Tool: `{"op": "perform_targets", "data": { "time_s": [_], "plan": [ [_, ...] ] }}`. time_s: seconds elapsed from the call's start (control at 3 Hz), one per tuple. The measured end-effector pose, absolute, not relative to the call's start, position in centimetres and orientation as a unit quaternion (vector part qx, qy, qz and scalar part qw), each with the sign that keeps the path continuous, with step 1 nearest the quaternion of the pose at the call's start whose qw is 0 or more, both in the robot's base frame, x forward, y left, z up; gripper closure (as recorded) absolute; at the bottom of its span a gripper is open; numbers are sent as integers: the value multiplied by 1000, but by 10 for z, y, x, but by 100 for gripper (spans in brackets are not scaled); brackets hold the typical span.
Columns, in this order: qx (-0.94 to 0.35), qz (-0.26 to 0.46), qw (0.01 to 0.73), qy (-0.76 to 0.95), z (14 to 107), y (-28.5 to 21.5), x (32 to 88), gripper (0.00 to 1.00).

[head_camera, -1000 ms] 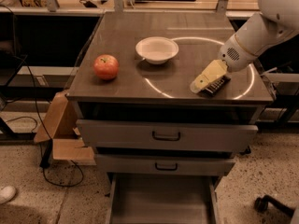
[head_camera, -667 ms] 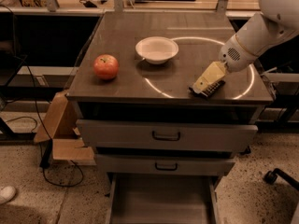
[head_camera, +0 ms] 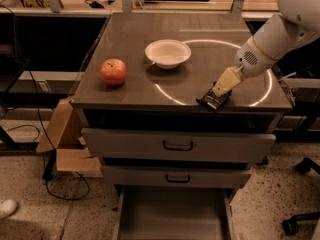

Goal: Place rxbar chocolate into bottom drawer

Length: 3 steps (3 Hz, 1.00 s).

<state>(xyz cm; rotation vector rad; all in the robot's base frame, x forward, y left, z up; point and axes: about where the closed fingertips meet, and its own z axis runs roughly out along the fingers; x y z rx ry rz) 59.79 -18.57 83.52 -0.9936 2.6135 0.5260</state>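
Observation:
The rxbar chocolate [head_camera: 213, 101], a small black-wrapped bar, lies at the front right edge of the cabinet top. My gripper [head_camera: 220, 90], with cream-coloured fingers [head_camera: 226, 80], comes down from the white arm at the upper right and is closing on the bar's upper end. Below, the bottom drawer [head_camera: 170, 215] is pulled out toward the camera, showing a plain grey inside. It lies lower than the bar and somewhat to its left.
A red apple [head_camera: 113, 71] and a white bowl [head_camera: 168, 52] sit on the cabinet top [head_camera: 150, 91]. The two upper drawers [head_camera: 177, 145] are closed. A cardboard box [head_camera: 65, 134] leans at the cabinet's left, and a chair base [head_camera: 300, 219] stands at lower right.
The gripper has been closing on the bar, which has shifted slightly forward and left near the front edge of the top. Apple and bowl have not moved.

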Motion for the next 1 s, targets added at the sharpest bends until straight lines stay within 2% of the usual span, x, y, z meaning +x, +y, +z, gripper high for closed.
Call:
{"op": "perform_targets", "data": {
  "time_s": [0.33,1.0],
  "plan": [
    [-345,183,148,909,835,-186,598,100],
    [-350,197,155,903,855,-193,604,100]
  ]
}}
